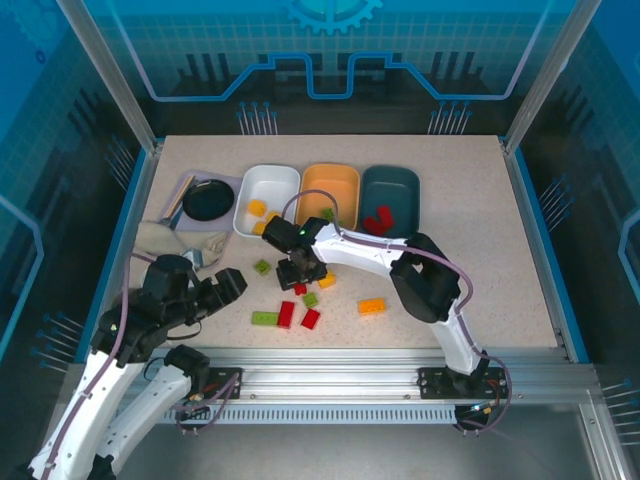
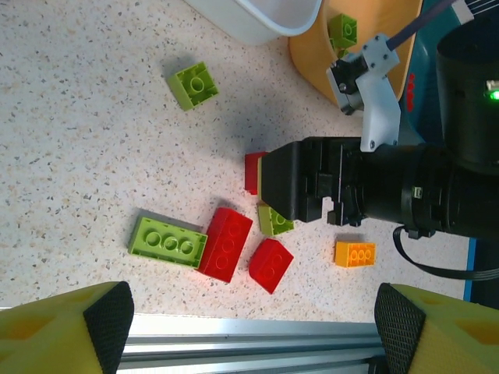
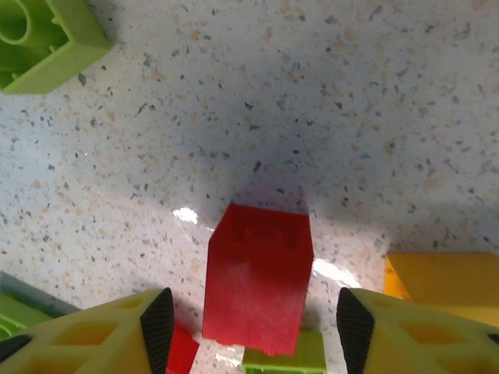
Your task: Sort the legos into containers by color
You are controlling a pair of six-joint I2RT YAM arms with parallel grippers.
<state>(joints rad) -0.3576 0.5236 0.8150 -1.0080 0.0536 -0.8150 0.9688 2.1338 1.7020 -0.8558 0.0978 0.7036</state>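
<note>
**Right claw straddles a red brick, left claw hangs open**

Over on the left, the left claw [image 2: 253,315] hovers by the near edge of the table [image 1: 480,250], fingers spread wide and nothing in them. Just ahead of it a long green brick [image 2: 168,241] lies right up against a long red brick [image 2: 226,243]. A shorter red brick [image 2: 270,265] lies just to their right, and a square green brick [image 2: 193,84] sits farther out, alone.

Further right, the right claw [image 3: 256,321] points down at the tabletop with its fingers parted. A small red brick [image 3: 257,284] stands between them with a gap on each side, so it isn't gripped. A yellow brick [image 3: 440,288] lies just beside the claw, and an orange brick [image 1: 371,306] sits well off to its right.

Beyond that claw three tubs stand in a row:
- The white tub [image 1: 280,185] holds yellow bricks [image 1: 258,208].
- The orange tub [image 1: 338,183] holds a green brick [image 1: 327,214].
- The teal tub [image 1: 397,185] holds red bricks [image 1: 378,220]
</note>
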